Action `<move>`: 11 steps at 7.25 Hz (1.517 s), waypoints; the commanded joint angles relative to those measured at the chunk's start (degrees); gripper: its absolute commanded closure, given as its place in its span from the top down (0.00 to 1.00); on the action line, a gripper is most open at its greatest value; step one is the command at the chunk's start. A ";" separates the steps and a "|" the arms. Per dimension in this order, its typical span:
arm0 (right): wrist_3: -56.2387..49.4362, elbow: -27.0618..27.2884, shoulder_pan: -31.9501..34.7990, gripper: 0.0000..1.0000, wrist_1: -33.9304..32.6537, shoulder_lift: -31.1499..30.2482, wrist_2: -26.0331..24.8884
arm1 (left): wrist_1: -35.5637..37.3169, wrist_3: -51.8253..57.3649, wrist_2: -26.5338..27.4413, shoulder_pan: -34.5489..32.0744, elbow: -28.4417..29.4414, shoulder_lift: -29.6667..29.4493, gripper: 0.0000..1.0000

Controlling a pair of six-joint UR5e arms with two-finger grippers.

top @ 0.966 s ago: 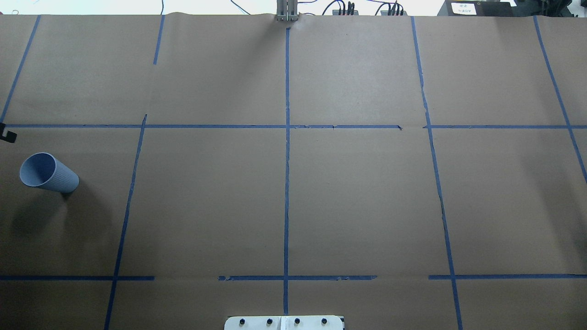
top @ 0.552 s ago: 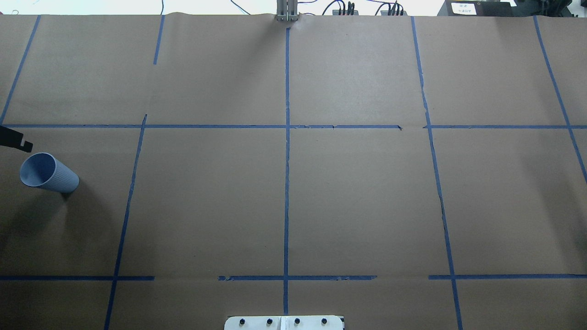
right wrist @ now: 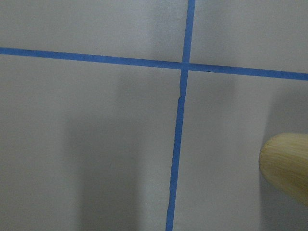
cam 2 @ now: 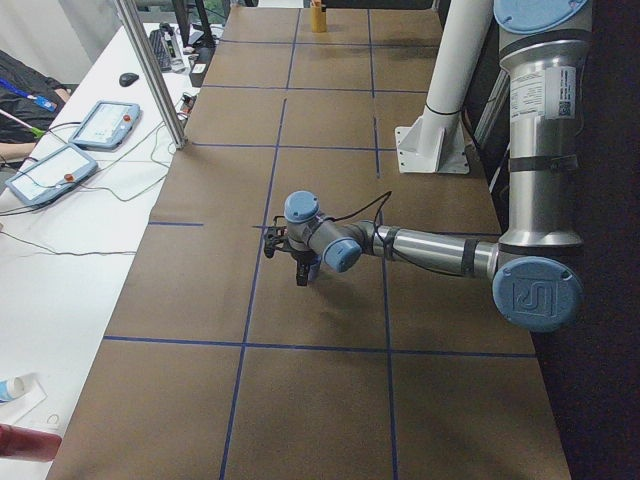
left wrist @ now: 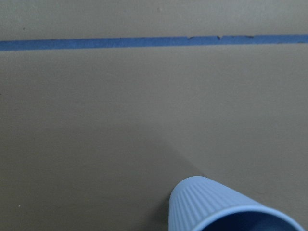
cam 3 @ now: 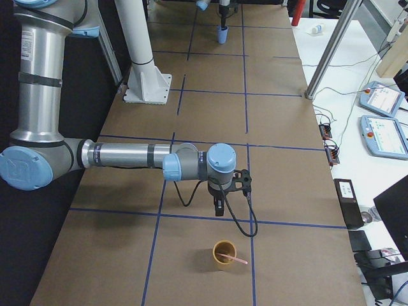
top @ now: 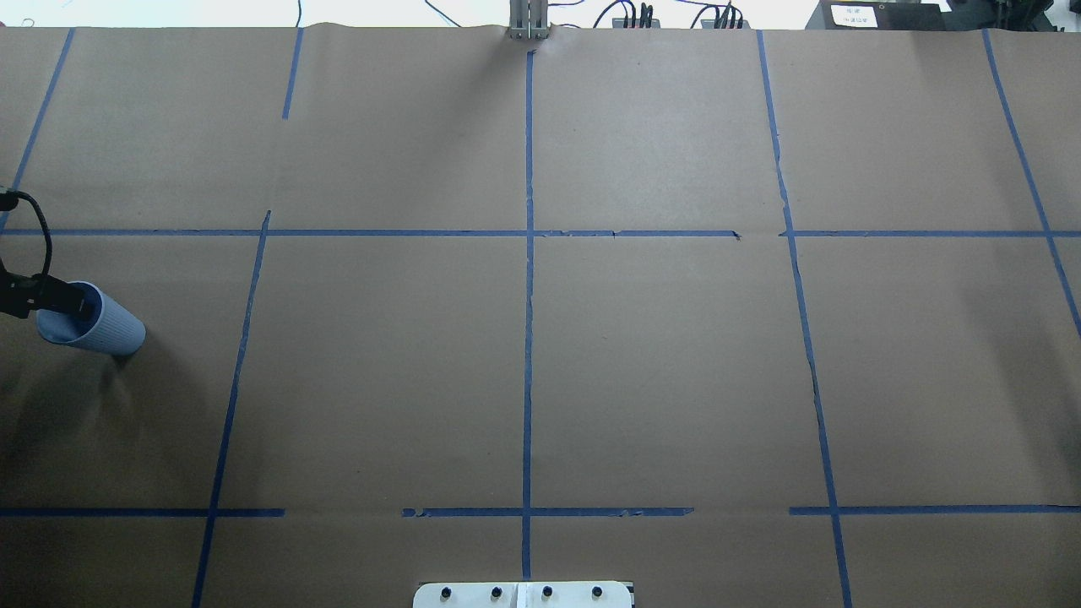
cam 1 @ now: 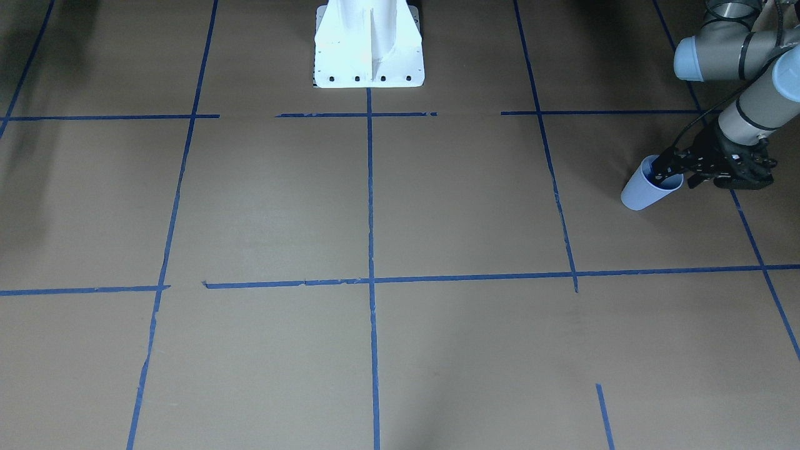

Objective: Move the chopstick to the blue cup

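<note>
The blue cup (top: 105, 328) stands upright near the table's left end; it also shows in the front view (cam 1: 640, 192) and at the bottom of the left wrist view (left wrist: 226, 207). My left gripper (cam 1: 674, 175) is at the cup's rim with its jaws apart. One finger (top: 72, 301) reaches into the cup's mouth and the other stays outside the wall. It holds nothing. One pale pink chopstick (cam 3: 234, 259) leans in a tan cup (cam 3: 224, 254) at the table's right end. My right gripper (cam 3: 218, 205) hangs just beyond that cup; I cannot tell whether it is open or shut.
The white robot base (cam 1: 369, 56) sits at the table's near middle edge. Blue tape lines (top: 528, 338) divide the brown paper cover. A metal post (cam 2: 150, 70) and operator pendants (cam 2: 105, 122) stand on the white desk beyond the table.
My left gripper has come in from the left edge and moved down onto the blue cup's rim. The cup has not moved.
</note>
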 commanded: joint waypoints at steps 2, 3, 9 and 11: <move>0.00 -0.06 0.00 1.00 0.00 0.00 0.00 | 0.00 -0.77 0.85 0.68 0.18 -0.08 0.07; 0.00 -0.06 0.00 1.00 0.00 0.00 0.00 | 0.00 -0.86 0.85 0.59 0.18 -0.17 0.07; 0.00 -0.06 -0.09 1.00 0.00 0.00 0.00 | 29.47 -6.43 0.50 3.73 -10.89 -21.09 0.04; 0.00 -0.06 -0.35 1.00 0.00 0.00 0.00 | 30.77 -24.24 6.35 17.40 -8.89 -32.19 0.04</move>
